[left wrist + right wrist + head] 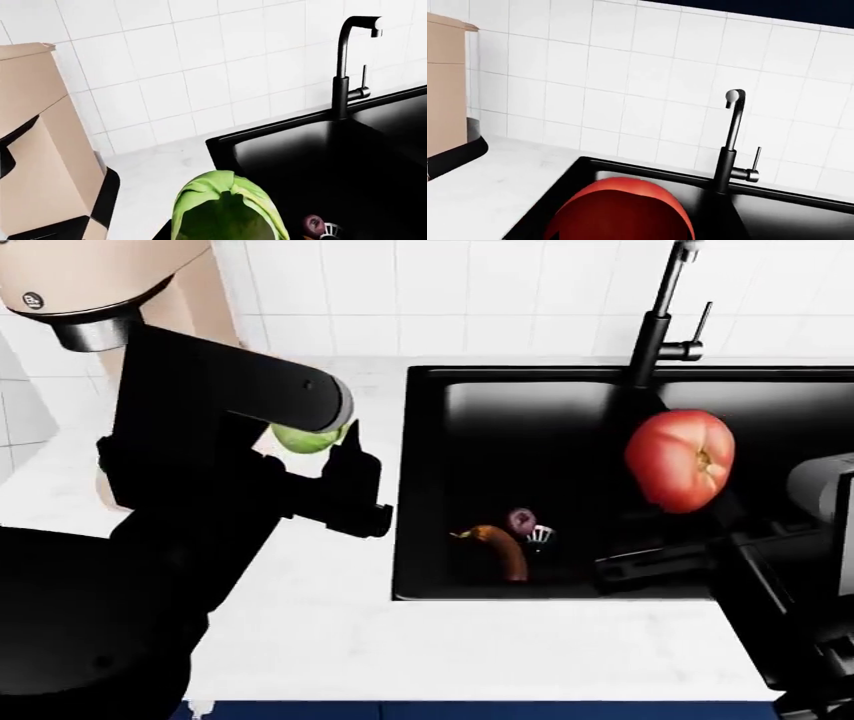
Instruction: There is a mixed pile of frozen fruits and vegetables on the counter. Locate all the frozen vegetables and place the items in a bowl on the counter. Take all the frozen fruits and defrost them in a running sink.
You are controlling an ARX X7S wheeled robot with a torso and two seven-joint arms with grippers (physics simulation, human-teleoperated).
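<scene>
1. While my right pincer [694,540] holds the red tomato [681,460] over the sink [427,490], the closure is what I watch first: the jaws appear clamped on the fruit, but the fingertips are mostly hidden behind it in the head view and under it in the right wrist view.
2. Left pincer [350,465]: a green item [310,438] sits in front of it, filling the lower edge of the left wrist view. It looks gripped, above the counter [334,640] just beside the sink's left rim. Arm blocks the contact; confidence moderate.
3. Basin contents: an orange-brown piece [497,548] and a small purple piece [521,520] lie near the drain strainer [539,533].
4. Risk A: tomato round and probably smooth; a loose grip could let it drop and strike the pieces below.
5. Risk B: no water visible from the faucet [661,320]; releasing fruit now leaves the defrosting undone.
6. Risk C: green item's class is unclear to me. If it is a vegetable, its position near the sink invites a wrong drop. No bowl in any view.
7. Risk D: right arm is close to the faucet stem; a swing could clip it.
</scene>
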